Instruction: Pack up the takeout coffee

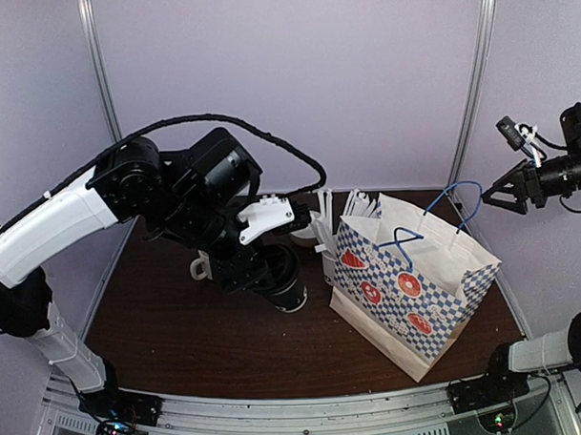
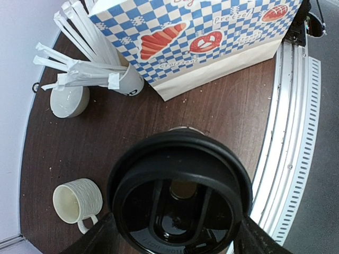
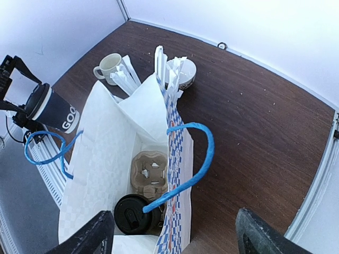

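Top view: left arm (image 1: 127,185) reaches over the surface (image 1: 180,326), left jaws clamped on a black cup (image 1: 286,294) held tilted just left of the bag (image 1: 417,289). It clears the surface. Right arm (image 1: 556,175) is raised close by the bag's right handle, right jaws apart, nothing in them. Stirrers (image 1: 324,226) stand at the bag's far left corner.

Left wrist: the cup's lid (image 2: 180,153) fills the lower middle of the frame, seated all round, jaws on either side of the cup. Beyond it are the bag's checkered side, the stirrer cup (image 2: 130,82) just beside it, a bowl (image 2: 69,100) and a mug (image 2: 79,201).

Right wrist: looking down into the open bag. A carrier (image 3: 150,172) lies at the bottom, and the other cup (image 3: 132,214), lidded, sits in its near well. The far well looks free. The held cup is outside the bag wall, beside a blue handle (image 3: 193,159).

Judged step: carry the cup over the mouth and lower it into the free well. To do it well, bring the cup upright first, lift above the paper rim and handle loops, and approach from the side away from the stirrers. Descend straight over the well and part the jaws only once it seats. The thin bag may tip or fold if brushed. The right arm could steady the mouth.
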`<move>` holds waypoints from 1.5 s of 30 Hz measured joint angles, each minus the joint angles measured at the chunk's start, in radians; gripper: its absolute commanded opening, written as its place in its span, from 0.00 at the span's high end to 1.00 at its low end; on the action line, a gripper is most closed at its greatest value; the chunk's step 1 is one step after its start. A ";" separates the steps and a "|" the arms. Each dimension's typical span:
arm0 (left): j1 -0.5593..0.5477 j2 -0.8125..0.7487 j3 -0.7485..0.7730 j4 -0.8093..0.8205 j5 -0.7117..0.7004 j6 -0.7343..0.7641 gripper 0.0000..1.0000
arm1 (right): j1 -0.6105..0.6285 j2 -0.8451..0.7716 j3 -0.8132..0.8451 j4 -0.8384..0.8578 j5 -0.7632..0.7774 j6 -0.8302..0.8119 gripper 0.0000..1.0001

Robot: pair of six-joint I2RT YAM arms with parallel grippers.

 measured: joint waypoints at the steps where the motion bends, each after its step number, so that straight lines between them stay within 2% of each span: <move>1: 0.000 -0.005 0.000 0.000 0.000 0.000 0.31 | 0.003 -0.005 -0.006 -0.005 -0.007 -0.008 0.17; 5: 0.000 -0.020 0.001 0.001 -0.002 0.001 0.31 | 0.048 -0.015 -0.079 -0.016 -0.007 -0.023 0.20; 8: 0.000 -0.023 0.020 -0.003 -0.008 0.001 0.31 | 0.145 -0.011 -0.167 -0.019 0.028 -0.001 0.24; 10: 0.000 -0.023 0.052 -0.008 -0.018 0.003 0.31 | 0.205 -0.006 -0.214 -0.014 0.065 0.020 0.34; 14: 0.000 -0.022 0.135 -0.015 -0.041 0.011 0.31 | 0.300 0.008 -0.252 0.037 0.136 0.083 0.46; 20: 0.000 -0.018 0.210 -0.031 -0.067 0.021 0.30 | 0.328 0.032 -0.254 0.137 0.199 0.160 0.69; 23: 0.000 -0.006 0.228 -0.039 -0.078 0.026 0.30 | 0.338 0.053 -0.254 0.175 0.225 0.183 0.76; 28: 0.000 0.017 0.274 -0.048 -0.100 0.041 0.30 | 0.372 0.077 -0.256 0.198 0.241 0.187 1.00; 39: 0.000 0.016 0.384 -0.035 -0.118 0.069 0.32 | 0.462 -0.008 -0.203 0.122 0.221 0.118 1.00; 45: 0.000 0.006 0.404 0.003 -0.042 0.074 0.34 | 0.512 -0.063 -0.189 0.119 0.187 0.112 1.00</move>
